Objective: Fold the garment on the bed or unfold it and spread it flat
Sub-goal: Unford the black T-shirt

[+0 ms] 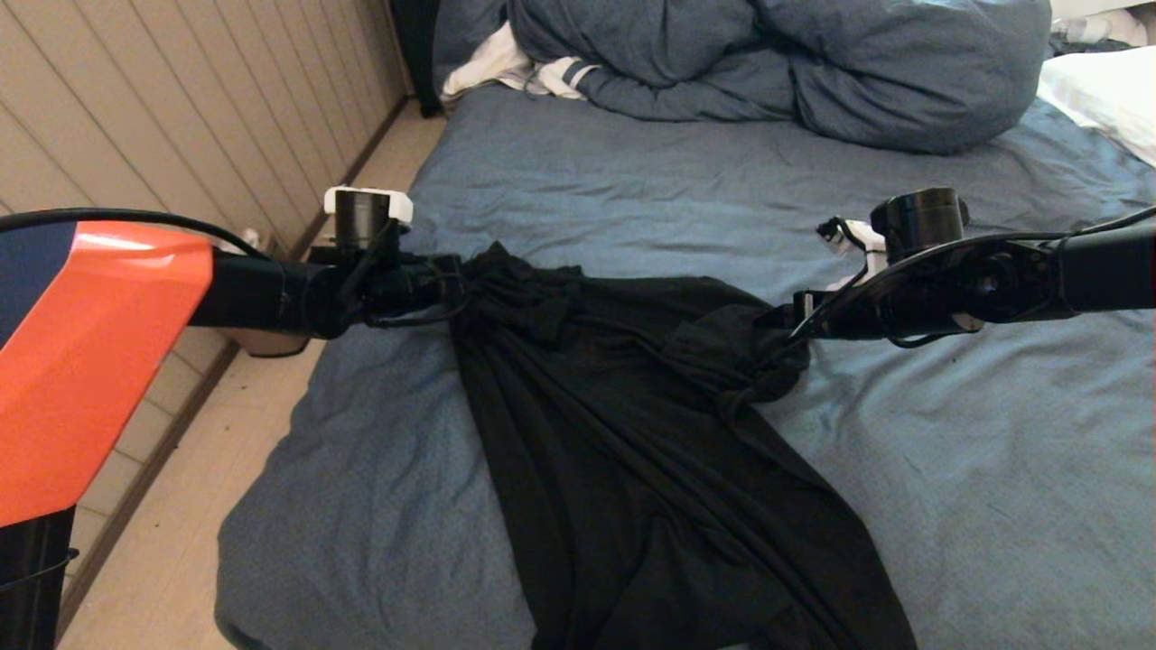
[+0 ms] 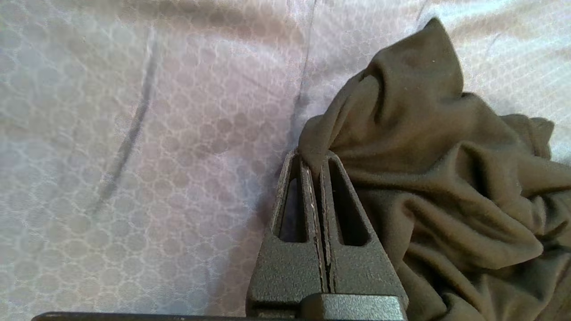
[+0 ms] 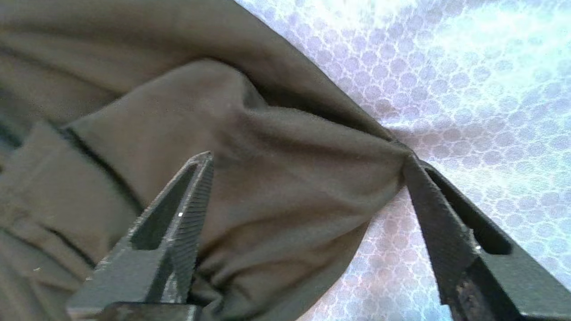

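garment: plain black, no print seen | l end effector pinching it | r spread

Black garment bunched, crumpled on bed.

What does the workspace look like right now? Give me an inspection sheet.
Surface: wrinkled slate-blue bed sheet.
Job's things: plain black cotton T-shirt, bunched, strung between both arms, lower part lying on the sheet.
Clutter: bulky blue duvet, white striped cloth, white pillow, all at the far end.
Grippers: left gripper shut on the shirt; right gripper open, fabric caught on one finger.
Cables: black leads along both arms.
Surroundings: panelled wall, pale floor.
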